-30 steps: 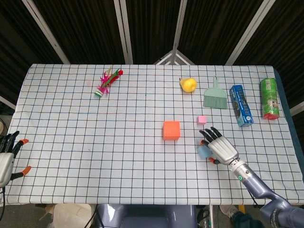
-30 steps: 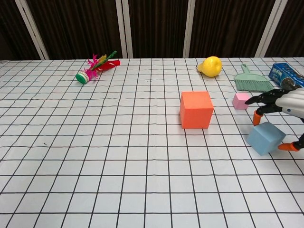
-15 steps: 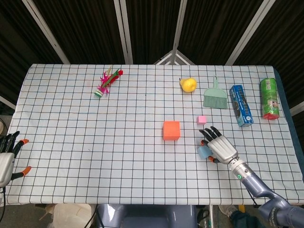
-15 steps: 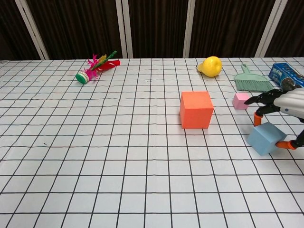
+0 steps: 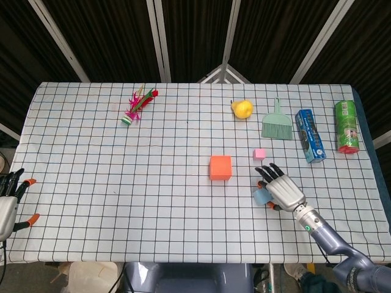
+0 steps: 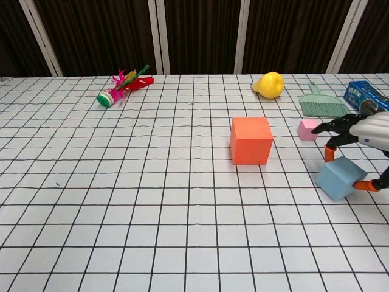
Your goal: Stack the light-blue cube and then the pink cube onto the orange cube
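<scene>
Dark panelled walls stand behind a tabletop (image 5: 91, 183) covered in a white cloth with a black grid. Near its front right part, the right hand (image 5: 282, 188) (image 6: 363, 134) holds the light-blue cube (image 5: 263, 195) (image 6: 340, 177), pinched between an orange-tipped finger on the far side and the orange-tipped thumb at its lower right side. The cube sits tilted in that pinch; whether its lowest corner touches the cloth is hard to tell from either view. Just beyond the dark fingertips lies the pink cube (image 5: 259, 154) (image 6: 308, 129), apart from them. To the left of the hand, a little farther off, the orange cube (image 5: 220, 167) (image 6: 250, 140) rests flat on the cloth with nothing on top.

Farther from the hand, toward the back edge, a yellow pear-shaped fruit (image 5: 242, 108) (image 6: 269, 84) lies beside a green dustpan brush (image 5: 277, 124) (image 6: 321, 103). To the right of those are a blue box (image 5: 310, 135) (image 6: 365, 94) and a green can (image 5: 347, 126) lying on its side. Well away at the back left lies a red and pink feathered shuttlecock (image 5: 138, 104) (image 6: 123, 86).

The left hand (image 5: 8, 201) hangs off the tabletop's front left corner, fingers spread and holding nothing.
</scene>
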